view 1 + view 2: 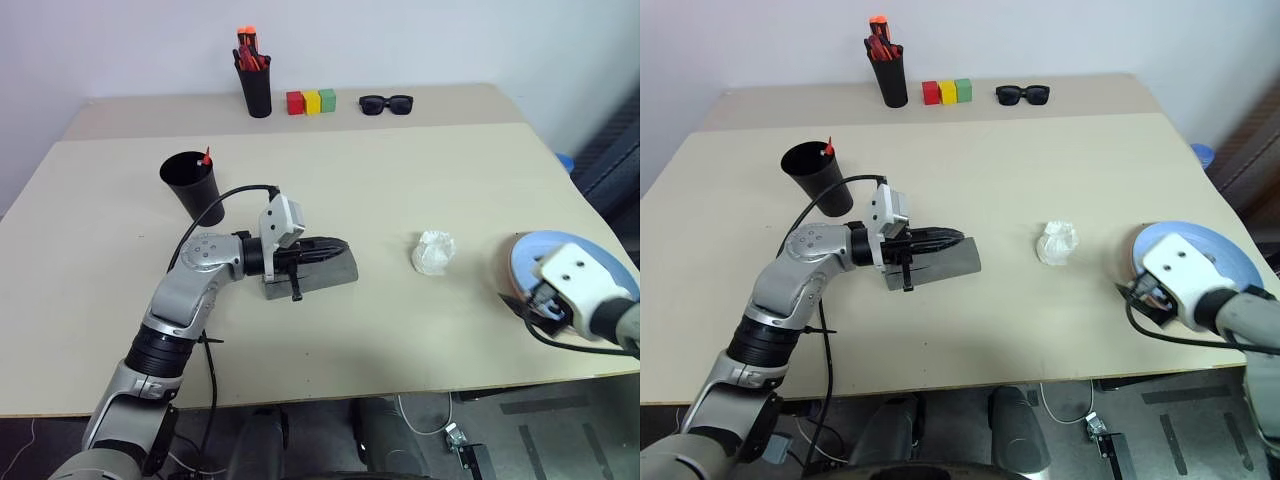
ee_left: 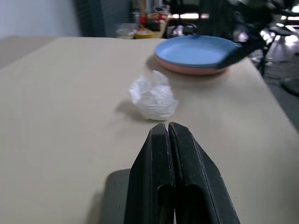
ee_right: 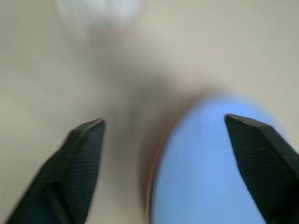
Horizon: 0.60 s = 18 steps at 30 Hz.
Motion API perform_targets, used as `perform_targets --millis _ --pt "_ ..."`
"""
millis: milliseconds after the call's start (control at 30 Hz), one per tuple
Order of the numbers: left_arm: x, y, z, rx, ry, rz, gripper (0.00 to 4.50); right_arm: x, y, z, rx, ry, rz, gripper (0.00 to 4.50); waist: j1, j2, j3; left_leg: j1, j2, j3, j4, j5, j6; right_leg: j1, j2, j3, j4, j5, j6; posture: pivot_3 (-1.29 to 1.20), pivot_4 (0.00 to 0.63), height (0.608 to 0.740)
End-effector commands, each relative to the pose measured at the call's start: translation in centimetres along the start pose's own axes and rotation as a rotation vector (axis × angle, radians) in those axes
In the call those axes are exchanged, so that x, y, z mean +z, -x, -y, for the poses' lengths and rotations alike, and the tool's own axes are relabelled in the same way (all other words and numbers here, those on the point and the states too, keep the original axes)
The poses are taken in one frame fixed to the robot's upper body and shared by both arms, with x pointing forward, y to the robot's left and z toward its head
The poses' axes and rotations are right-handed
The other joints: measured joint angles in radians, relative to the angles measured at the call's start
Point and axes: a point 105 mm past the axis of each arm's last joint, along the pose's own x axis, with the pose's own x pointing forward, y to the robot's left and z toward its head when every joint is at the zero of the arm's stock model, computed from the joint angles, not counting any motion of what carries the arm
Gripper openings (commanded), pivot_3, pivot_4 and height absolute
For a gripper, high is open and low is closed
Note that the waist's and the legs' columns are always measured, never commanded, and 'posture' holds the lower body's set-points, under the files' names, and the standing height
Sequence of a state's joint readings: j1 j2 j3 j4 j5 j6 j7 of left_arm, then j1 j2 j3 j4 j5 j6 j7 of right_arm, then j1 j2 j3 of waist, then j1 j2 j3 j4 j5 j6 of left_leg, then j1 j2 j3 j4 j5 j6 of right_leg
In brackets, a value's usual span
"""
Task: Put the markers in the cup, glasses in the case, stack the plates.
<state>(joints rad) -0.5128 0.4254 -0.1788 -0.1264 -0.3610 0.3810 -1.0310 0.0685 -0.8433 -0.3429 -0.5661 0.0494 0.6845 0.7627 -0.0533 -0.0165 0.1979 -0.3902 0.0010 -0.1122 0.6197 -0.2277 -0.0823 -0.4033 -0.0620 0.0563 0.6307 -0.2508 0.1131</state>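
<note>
- We see our left hand (image 1: 325,250) lying across the grey case (image 1: 318,277) mid-counter (image 1: 400,330), fingers pressed together.
- The cup (image 1: 190,186) holds a red-capped marker (image 1: 205,157).
- At the counter's right edge, our right hand (image 1: 518,305) is above the stacked plates (image 1: 535,250).

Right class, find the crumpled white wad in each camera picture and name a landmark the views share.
Left eye: crumpled white wad right of centre.
Right eye: wad right of centre.
Left wrist: wad centre, beyond the left claw.
Right wrist: pale blur at the top, probably the wad.
Shared landmark: blue plate.
</note>
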Motion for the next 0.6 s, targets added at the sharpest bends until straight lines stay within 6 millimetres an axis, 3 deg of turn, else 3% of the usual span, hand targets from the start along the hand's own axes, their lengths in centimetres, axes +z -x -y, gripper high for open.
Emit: perform_targets --millis 33,133,300,400,567,600 --pt "0.9 0.4 0.7 -0.014 -0.023 0.011 0.0 1.8 -2.2 -1.1 0.021 0.003 0.074 3.9 0.008 0.0 0.0 0.0 0.0 0.0 0.0 0.0 0.0 0.0 0.0 0.0 0.0 0.001 -0.001 0.0 0.15 0.74" --pt "0.7 0.8 0.6 0.021 -0.021 -0.001 0.0 2.0 -5.1 -2.1 0.046 -0.046 0.08 3.9 0.011 0.0 0.0 -0.001 0.0 0.0 0.0 0.0 0.0 0.0 -0.001 0.0 -0.001 0.001 -0.001 0.0 0.15 0.74" --pt "0.5 1.3 0.7 0.058 -0.018 -0.009 0.0 0.7 -7.4 -2.7 0.043 -0.047 0.042 3.9 0.033 0.0 0.0 -0.002 -0.001 -0.001 -0.001 0.0 0.0 -0.001 -0.001 0.0 -0.001 0.001 0.001 0.0 0.15 0.74" --pt "0.2 1.6 0.7 0.081 -0.022 -0.017 0.0 0.7 -7.2 -2.0 0.02 -0.062 0.038 3.11 0.034 0.0 0.0 -0.002 -0.001 0.0 -0.001 0.0 0.0 -0.001 -0.001 0.0 -0.001 0.0 0.0 0.0 0.15 0.74" --pt "0.3 1.8 0.3 0.12 -0.045 -0.012 0.0 1.4 -4.2 1.4 -0.125 -0.003 0.044 0.63 0.037 0.0 0.0 -0.002 -0.001 0.0 -0.001 0.0 0.0 -0.001 -0.001 0.0 -0.001 0.0 0.001 0.0 0.15 0.74" --pt "0.3 1.9 0.2 0.127 -0.042 -0.013 0.0 1.2 -3.3 2.5 -0.17 0.002 0.027 0.63 0.039 0.0 0.0 -0.002 -0.001 0.0 -0.001 0.0 0.0 -0.001 -0.001 0.0 -0.001 0.001 0.001 0.0 0.15 0.74"
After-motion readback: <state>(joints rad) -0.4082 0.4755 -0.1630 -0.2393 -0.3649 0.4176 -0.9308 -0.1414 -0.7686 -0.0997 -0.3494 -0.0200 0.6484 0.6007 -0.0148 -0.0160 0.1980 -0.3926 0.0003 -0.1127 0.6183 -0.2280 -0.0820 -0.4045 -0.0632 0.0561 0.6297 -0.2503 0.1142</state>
